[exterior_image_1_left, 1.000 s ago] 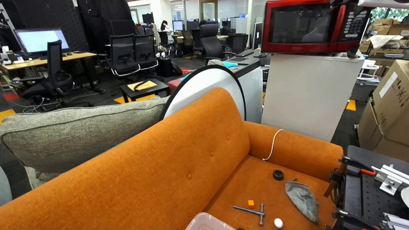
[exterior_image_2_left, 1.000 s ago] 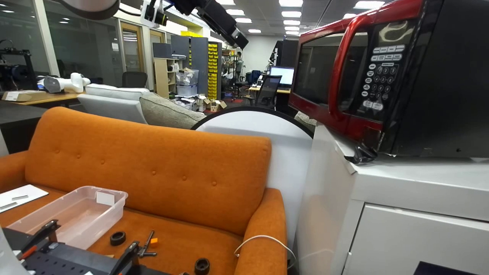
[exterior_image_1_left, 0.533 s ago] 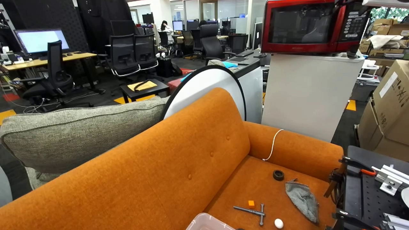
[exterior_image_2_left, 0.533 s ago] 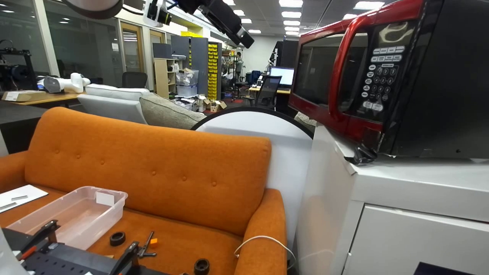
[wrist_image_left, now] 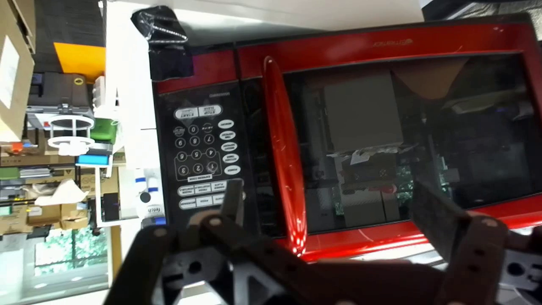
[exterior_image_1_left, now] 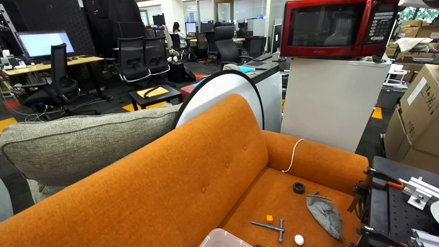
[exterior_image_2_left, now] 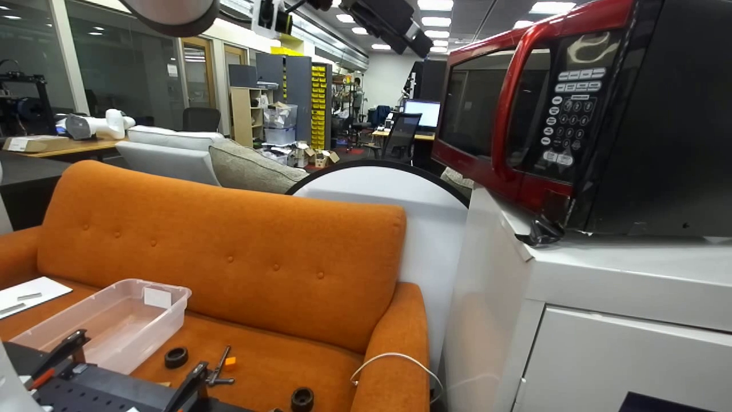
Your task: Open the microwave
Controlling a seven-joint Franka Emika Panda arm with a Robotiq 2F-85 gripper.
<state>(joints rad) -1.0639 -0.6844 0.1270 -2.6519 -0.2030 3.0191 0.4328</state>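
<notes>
Evidently the black two-fingered gripper (wrist_image_left: 326, 197), spread wide and holding nothing at the bottom of the wrist view, looks nearer the long curved red door handle (wrist_image_left: 286, 156) than a second ago, with that handle showing between its jaws. Upper right in both exterior views, the glossy red boxy microwave (exterior_image_1_left: 337, 29) stands closed on a white boxy cabinet (exterior_image_1_left: 332, 103); the approach seems well along, grasp and pull not yet done.

Upside down, we read START, STOP and 0 to 9 on the control strip (wrist_image_left: 203, 146) of the microwave (wrist_image_left: 347, 140), seemingly "EMERSON" on its red frame (wrist_image_left: 338, 51); on a white object (wrist_image_left: 152, 202), "fetch".
</notes>
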